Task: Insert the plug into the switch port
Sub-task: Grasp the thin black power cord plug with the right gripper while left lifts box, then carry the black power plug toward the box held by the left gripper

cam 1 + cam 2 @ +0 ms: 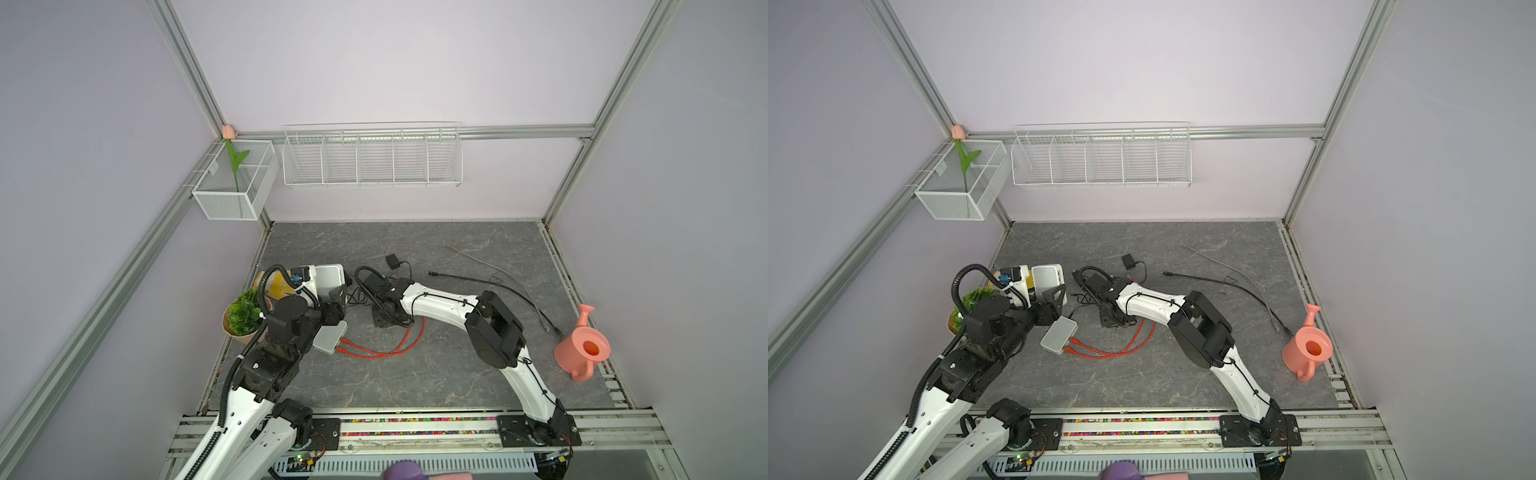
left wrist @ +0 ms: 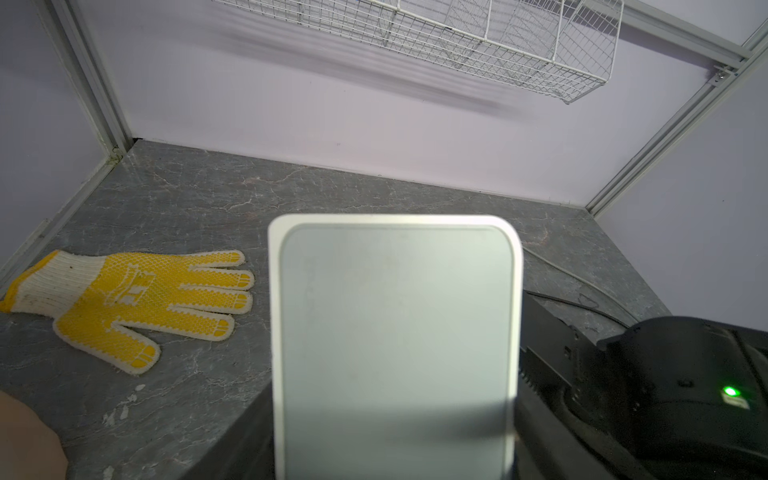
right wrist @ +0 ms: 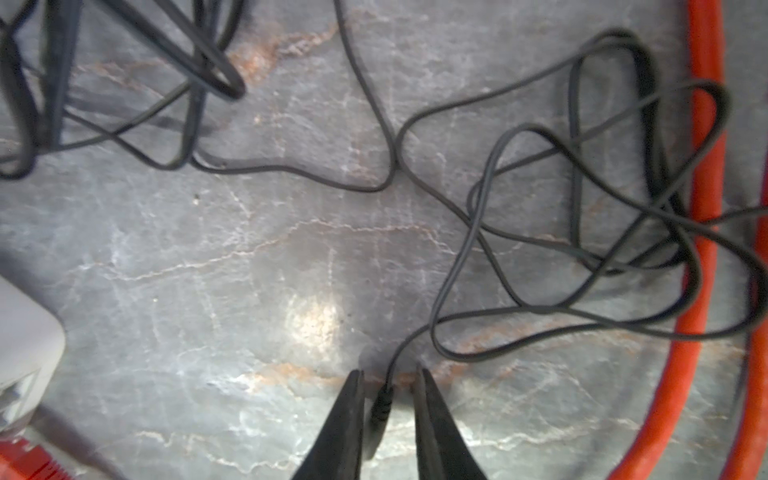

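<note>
The right gripper [image 3: 388, 380] is straddling the black plug [image 3: 381, 405] with jaws parted. The left gripper [image 1: 332, 293] is clutching a white box [image 2: 395, 332].

From the table [image 1: 395, 386] centre, you pass freely toward 6 o'clock. Close at 10 lie thin black cable [image 3: 478, 232] loops (flat, tangled), a raised white box [image 1: 328, 277] beyond them, orange cables [image 3: 704, 124] at 7, watering can [image 1: 582, 351] at 3.

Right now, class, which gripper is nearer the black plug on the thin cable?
Right. The right gripper straddles the black plug, fingertips either side; the left gripper is away at the white box.
</note>
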Controlling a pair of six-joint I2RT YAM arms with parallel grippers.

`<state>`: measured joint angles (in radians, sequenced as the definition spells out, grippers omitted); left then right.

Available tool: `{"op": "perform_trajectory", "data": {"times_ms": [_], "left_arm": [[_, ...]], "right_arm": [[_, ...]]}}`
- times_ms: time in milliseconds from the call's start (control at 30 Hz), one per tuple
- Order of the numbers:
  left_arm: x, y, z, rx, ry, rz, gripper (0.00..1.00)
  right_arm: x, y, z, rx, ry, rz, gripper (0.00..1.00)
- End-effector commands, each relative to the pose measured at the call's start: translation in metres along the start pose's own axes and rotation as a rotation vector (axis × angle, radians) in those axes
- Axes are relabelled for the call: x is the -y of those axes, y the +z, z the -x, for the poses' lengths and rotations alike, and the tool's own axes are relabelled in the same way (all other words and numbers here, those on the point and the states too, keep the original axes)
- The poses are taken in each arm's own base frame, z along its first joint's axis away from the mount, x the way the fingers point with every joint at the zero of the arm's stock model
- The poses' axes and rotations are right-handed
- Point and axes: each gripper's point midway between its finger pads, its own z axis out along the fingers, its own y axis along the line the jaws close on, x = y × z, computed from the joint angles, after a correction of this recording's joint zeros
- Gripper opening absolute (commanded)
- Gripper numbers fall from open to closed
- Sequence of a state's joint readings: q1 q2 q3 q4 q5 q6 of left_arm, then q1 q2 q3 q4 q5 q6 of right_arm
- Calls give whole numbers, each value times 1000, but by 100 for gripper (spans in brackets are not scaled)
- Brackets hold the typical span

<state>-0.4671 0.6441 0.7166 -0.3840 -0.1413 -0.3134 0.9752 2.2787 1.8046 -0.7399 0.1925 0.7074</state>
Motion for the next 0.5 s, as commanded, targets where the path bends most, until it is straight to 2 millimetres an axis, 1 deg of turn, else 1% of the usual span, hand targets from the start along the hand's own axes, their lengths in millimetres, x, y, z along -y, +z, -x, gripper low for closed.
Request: {"op": "perform_trajectory", "data": {"times_ms": [0,67,167,267,333,367,400,433,467], "left_arm": [[0,-5,7,22,12,8,0],[-1,-6,6,23,13,10,0],[-2,-6,4,16,17,14,0],[-2,-5,2,14,18,11,0],[2,-3,-1,12,23,-15,0],[6,-2,-2,11,26,-38,0],[11,-1,-5,7,30,-72,0],[18,0,-7,9,35,-115,0],[26,1,-9,6,45,-160,0]], "right_arm": [[1,28,-34,-101,-6,-44,24],[1,32,-41,-116,-15,-55,23],[2,36,-50,-131,-16,-64,15],[7,28,-49,-111,-13,-67,7],[14,14,-38,-72,-8,-54,7],[17,3,-30,-47,-2,-43,6],[21,-9,-21,-14,2,-14,7],[30,-22,-14,14,16,3,7],[38,-40,-3,51,31,27,6]]}}
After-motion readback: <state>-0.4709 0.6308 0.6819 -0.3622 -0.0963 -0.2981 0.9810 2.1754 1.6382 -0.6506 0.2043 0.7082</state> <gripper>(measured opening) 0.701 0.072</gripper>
